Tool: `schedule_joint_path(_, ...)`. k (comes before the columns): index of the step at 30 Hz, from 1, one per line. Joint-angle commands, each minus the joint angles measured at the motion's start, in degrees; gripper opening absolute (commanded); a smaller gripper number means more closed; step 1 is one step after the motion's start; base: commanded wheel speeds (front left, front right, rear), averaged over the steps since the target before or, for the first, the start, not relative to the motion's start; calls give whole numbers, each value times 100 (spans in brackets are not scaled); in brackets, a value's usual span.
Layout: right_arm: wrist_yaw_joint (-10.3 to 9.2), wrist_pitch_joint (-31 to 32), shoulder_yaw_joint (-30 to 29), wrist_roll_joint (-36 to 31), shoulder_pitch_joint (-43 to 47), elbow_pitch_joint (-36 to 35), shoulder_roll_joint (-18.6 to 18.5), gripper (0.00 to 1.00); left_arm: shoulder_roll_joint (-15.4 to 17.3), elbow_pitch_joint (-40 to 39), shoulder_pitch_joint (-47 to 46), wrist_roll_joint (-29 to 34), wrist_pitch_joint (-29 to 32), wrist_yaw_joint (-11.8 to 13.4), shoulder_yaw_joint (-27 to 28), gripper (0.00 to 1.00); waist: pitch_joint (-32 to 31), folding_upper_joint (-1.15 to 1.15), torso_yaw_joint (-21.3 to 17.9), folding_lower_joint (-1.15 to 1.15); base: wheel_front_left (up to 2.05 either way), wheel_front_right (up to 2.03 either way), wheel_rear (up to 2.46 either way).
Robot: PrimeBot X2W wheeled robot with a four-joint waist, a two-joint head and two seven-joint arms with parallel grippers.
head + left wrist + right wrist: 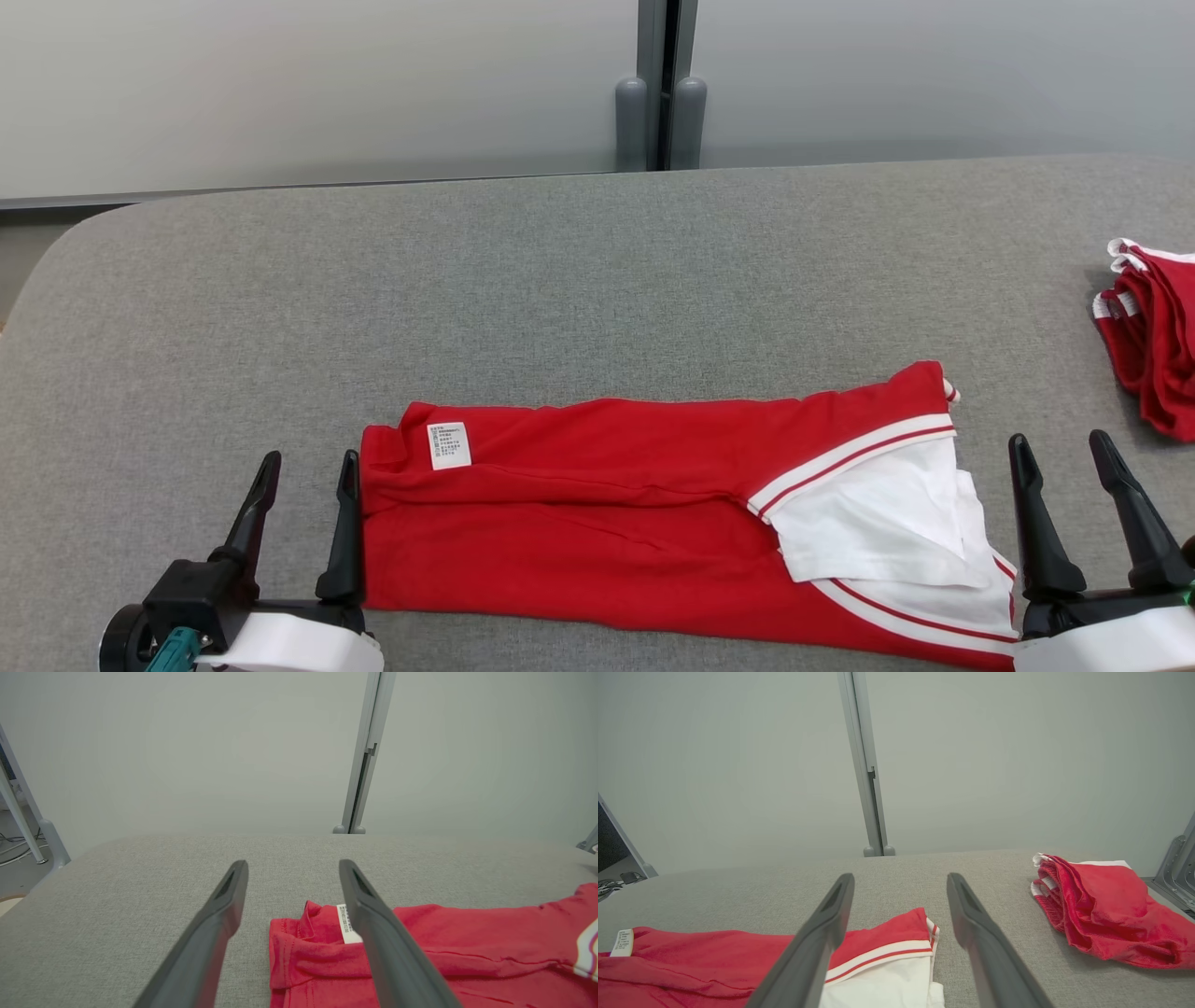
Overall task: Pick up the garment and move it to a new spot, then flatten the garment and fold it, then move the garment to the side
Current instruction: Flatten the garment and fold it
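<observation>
Left gripper: the left gripper (311, 457) has its two dark fingers spread wide and nothing between them; it holds nothing.
Left gripper contact: its inner finger stands right against the left edge of the garment (579, 523); I cannot tell whether it touches the cloth.
Right gripper: the right gripper (1059, 439) is also spread wide and empty, with its fingers pointing away from the robot.
Right gripper contact: its inner finger is just beside the garment's right end, apart from the cloth.
Garment: red, folded into a long band, lying flat between the two grippers near the table's front edge.
Garment details: a white care tag (448, 445) sits near its far left corner; a white panel (878, 523) with red and white stripes lies at its right end.
Other cloth: a red pile (1158, 345) with white trim lies at the far right, well apart from the garment.
Surface: a table (560, 280) covered in grey fabric, with a rounded far left corner.
Room: a pale grey wall (280, 84) behind the table, split by a grey upright post (658, 84).
</observation>
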Motion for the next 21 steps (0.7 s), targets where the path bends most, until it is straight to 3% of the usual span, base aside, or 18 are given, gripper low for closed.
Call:
schedule_joint_path(1,0,24,-5,30,-8,23,-21,100,-4,23,-60,19,-23,-33,19,100,-4,0,6,0,0,0,0)
schedule_joint_path(9,0,117,197,210,-124,444,-107,100,-25,15,-237,57,-23,-83,-9,100,144,0,97,0,0,0,0)
schedule_joint_path(21,0,-28,382,956,-696,3075,-293,100,-282,13,-685,189,-23,-248,-42,100,759,0,370,0,0,0,0)
